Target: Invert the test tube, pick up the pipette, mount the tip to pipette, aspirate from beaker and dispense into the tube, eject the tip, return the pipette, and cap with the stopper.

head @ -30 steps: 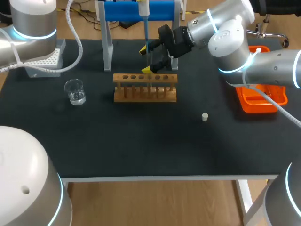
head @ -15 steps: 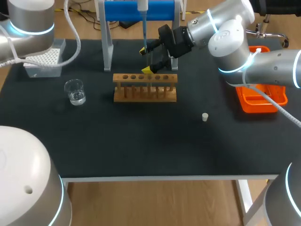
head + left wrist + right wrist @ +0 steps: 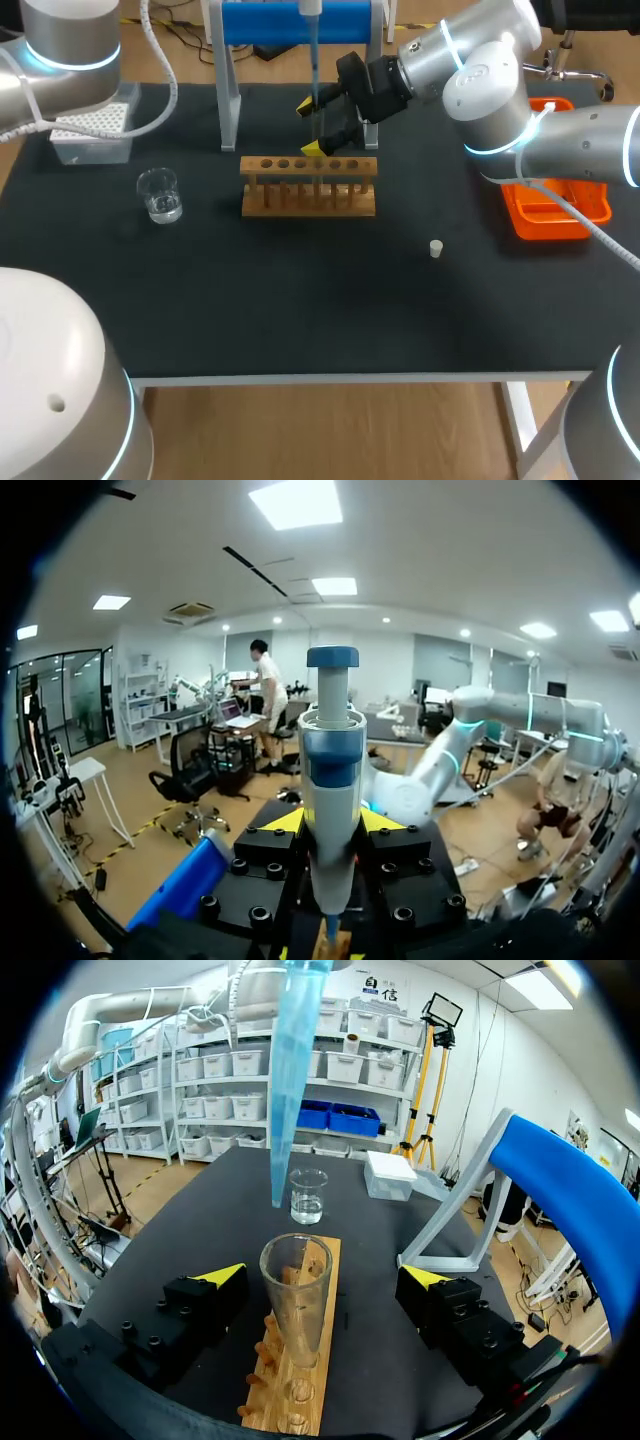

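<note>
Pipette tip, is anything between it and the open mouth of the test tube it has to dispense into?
Nothing visible. In the right wrist view the pipette tip hangs in clear air above the test tube, whose mouth is uncapped; the stopper lies apart on the table.

Blue-and-white pipette (image 3: 331,780), tan rack (image 3: 308,187), orange tray (image 3: 556,215)

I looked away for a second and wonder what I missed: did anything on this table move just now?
Only slightly. The left arm rose slightly, and the pipette in its jaws ended a little higher, above the test tube. Nothing was taken hold of or let go. The right arm, rack, beaker and stopper stayed put.
</note>
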Robot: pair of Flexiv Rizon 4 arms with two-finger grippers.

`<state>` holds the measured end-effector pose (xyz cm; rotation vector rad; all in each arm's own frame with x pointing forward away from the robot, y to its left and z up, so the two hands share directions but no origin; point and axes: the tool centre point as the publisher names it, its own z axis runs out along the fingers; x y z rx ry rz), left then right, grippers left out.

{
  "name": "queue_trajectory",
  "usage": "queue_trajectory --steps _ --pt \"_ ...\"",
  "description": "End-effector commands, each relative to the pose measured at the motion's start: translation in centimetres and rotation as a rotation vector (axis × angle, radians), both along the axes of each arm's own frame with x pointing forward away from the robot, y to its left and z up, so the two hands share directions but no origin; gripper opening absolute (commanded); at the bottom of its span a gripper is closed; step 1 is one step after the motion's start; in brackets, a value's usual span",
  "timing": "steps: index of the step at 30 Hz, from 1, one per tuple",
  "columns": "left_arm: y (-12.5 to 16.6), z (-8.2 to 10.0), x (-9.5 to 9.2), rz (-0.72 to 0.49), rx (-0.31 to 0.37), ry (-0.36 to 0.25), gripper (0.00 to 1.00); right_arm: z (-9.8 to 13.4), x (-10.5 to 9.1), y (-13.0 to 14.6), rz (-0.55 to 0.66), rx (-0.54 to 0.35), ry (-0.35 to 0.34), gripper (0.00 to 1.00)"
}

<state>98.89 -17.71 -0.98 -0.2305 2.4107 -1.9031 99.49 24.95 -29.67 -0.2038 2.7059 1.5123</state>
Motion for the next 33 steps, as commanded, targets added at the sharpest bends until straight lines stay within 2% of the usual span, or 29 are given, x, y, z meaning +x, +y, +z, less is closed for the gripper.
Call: queue_trajectory --steps 1,33 --pt "-0.3 -0.4 0.6 -0.007 -0.010 0.001 0.00 0.1 0.1 -0.1 0.003 -0.003 0.002 1.00" --pt "0.5 -2.4 0.8 0.012 -0.035 0.025 0.00 0.1 0.1 -0.1 0.003 -0.003 0.002 1.00"
